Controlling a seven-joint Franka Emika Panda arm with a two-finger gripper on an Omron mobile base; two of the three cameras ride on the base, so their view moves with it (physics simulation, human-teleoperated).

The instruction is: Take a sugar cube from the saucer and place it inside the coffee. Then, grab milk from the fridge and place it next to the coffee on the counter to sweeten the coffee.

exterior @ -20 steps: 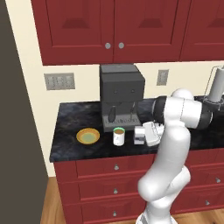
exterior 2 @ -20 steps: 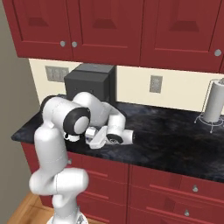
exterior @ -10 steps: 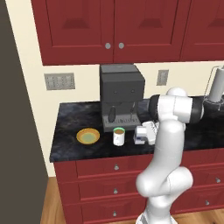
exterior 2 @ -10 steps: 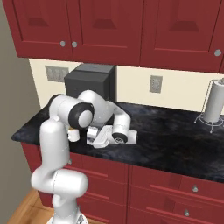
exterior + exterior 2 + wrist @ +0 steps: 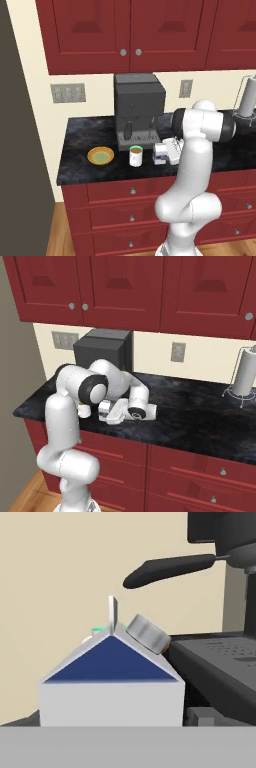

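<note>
The milk (image 5: 159, 154) stands upright on the black counter (image 5: 85, 137), just right of the coffee (image 5: 135, 155). My gripper (image 5: 167, 151) reaches level in from the right, right at the carton, and is open. The milk (image 5: 111, 684) shows close up in the hand view, its sides bare with no finger on them. The coffee's green rim (image 5: 98, 630) peeks out behind the carton. The orange saucer (image 5: 100, 156) lies left of the cup. The sugar cube is hidden. In the right base view the milk (image 5: 103, 410) stands off the hand's end, with the cup (image 5: 84, 412) half behind my arm.
A dark grey coffee machine (image 5: 139, 107) stands right behind the cup and milk, its drip tray (image 5: 222, 662) beside the carton. A paper towel holder (image 5: 244, 376) is at the far right. A tall dark panel (image 5: 22, 150) closes the counter's left end; I cannot tell if it is the fridge.
My arm's upper links have shifted only slightly over the hand. The hand and the milk have stayed beside the cup. The saucer and cup have not moved.
</note>
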